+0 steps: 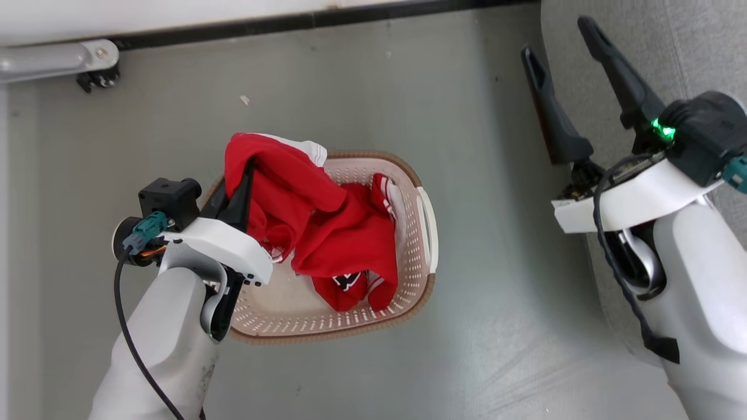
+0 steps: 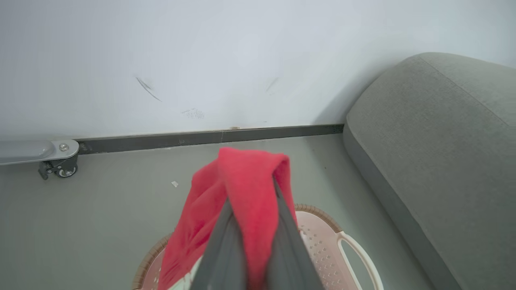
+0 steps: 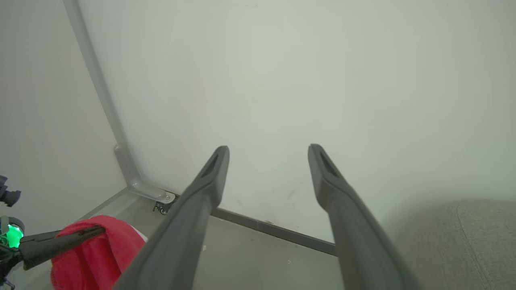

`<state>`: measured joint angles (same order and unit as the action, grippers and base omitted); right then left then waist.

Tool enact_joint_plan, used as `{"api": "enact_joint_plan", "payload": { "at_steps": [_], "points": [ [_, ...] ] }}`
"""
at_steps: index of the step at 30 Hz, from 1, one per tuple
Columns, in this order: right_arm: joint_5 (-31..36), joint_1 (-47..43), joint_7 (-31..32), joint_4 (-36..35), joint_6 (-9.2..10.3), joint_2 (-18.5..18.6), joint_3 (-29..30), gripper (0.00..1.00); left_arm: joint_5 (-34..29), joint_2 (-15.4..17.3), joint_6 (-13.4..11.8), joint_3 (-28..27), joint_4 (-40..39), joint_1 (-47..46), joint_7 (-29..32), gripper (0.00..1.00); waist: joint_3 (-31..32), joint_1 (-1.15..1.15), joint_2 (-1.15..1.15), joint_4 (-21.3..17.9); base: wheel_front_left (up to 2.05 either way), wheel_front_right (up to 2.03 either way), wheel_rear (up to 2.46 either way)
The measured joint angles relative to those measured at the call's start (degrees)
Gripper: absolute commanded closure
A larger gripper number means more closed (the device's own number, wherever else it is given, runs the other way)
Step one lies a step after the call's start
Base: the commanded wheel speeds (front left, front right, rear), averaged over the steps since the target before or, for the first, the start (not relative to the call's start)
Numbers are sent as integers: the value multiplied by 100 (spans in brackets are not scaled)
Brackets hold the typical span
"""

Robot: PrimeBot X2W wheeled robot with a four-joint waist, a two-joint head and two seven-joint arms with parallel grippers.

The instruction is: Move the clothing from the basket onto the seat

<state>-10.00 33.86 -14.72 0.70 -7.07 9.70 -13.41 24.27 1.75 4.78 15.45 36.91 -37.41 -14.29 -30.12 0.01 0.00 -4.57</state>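
On the left, our left gripper (image 1: 244, 189) is clenched on a fold of the red clothing (image 1: 338, 233), holding it raised above the basket (image 1: 327, 337); the rest trails inside. Further right, our right gripper (image 1: 557, 41) hangs empty, jaws spread wide, at the edge of the grey seat (image 1: 694, 46).

One basket (image 1: 408, 256), mid-frame in the head view. One heap of red clothing (image 1: 344, 233); how many separate pieces it holds cannot be told. One seat (image 1: 700, 52), upper right. Two tools: left tool (image 2: 253, 201) and right tool (image 1: 555, 35). One caster (image 1: 98, 79), upper left. One pale scrap (image 1: 245, 100), left of top centre.
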Motion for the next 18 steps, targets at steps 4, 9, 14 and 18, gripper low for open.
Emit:
{"api": "enact_joint_plan", "payload": {
  "at_steps": [4,9,14,18],
  "points": [
    [0,-187,0,70,0,-1,30,0,-1,-2,25,-12,-157,76,-1,100,210,0,0,65,0,0,0],
    [-1,-361,0,155,0,-7,67,0,-11,-4,25,-92,-347,208,-1,100,477,0,0,135,0,0,0],
    [-5,-589,0,210,0,-20,73,0,-21,-7,18,-346,-779,302,-1,100,787,0,0,202,0,0,0],
    [-8,-747,0,259,0,-26,22,0,-31,-8,-10,-457,-935,482,-1,100,985,0,0,235,0,0,0]
  ]
}}
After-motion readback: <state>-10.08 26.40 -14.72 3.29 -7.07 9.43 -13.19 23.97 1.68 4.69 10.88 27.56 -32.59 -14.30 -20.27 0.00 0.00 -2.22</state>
